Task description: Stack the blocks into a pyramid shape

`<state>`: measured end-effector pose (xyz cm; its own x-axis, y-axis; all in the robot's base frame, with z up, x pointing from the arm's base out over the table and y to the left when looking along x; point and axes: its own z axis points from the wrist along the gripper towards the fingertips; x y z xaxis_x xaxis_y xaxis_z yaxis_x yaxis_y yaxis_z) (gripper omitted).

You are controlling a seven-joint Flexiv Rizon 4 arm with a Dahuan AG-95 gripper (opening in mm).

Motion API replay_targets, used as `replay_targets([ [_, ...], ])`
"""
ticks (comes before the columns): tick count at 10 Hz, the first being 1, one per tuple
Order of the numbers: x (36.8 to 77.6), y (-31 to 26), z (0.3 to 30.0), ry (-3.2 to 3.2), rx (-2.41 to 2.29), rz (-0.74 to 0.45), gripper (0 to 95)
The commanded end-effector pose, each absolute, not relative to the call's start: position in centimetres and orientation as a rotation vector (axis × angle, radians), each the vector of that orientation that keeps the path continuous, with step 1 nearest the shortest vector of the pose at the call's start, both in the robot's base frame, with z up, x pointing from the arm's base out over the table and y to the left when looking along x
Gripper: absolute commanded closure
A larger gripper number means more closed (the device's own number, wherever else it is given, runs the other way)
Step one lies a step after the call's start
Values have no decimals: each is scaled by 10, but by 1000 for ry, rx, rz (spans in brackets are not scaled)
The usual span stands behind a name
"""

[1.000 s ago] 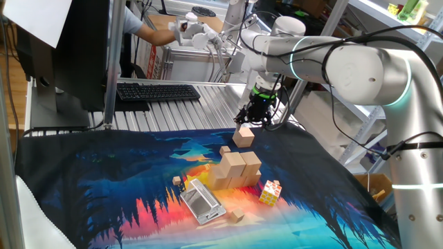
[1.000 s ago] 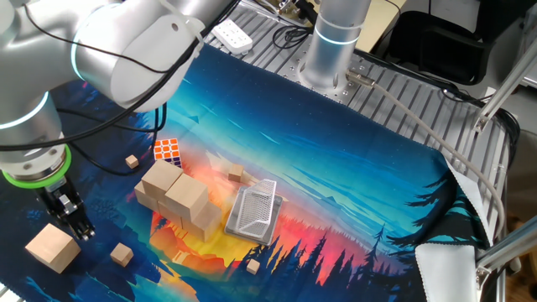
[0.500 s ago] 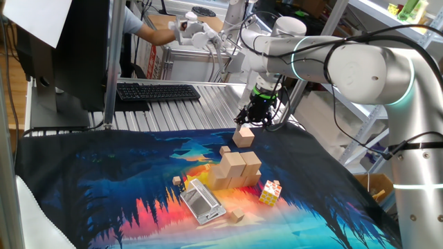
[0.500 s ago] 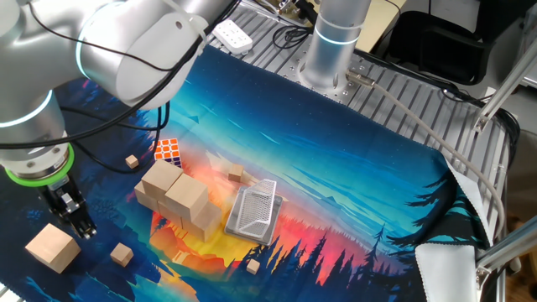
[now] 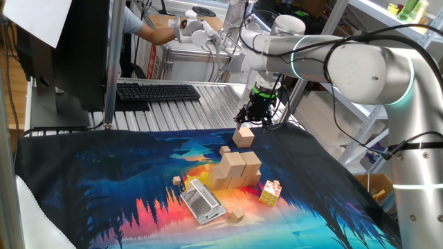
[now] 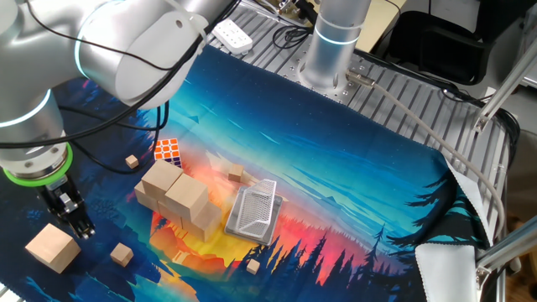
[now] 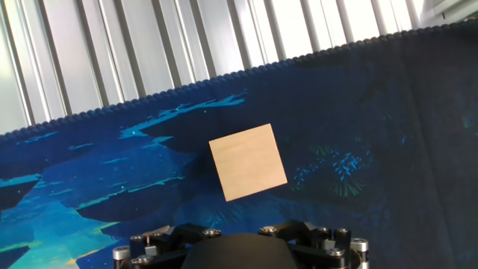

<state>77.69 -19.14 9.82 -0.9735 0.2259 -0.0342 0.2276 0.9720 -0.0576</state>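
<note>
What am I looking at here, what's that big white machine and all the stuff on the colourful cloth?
The white machine is a robot arm; its gripper hangs open, holding nothing. Two pictures come from fixed cameras on different sides of the table; the third looks down from a camera on the robot's hand. On the printed cloth lie a lone wooden block under the gripper, a cluster of wooden blocks, a colourful puzzle cube, a metal grater and some tiny wooden cubes. The job is stacking the blocks into a pyramid.
</note>
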Motion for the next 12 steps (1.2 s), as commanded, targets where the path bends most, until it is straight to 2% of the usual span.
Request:
replay_targets([
  [1, 777, -192, 98, 3095, 355, -93, 0],
  [12, 778, -187, 92, 3089, 412, -64, 0],
])
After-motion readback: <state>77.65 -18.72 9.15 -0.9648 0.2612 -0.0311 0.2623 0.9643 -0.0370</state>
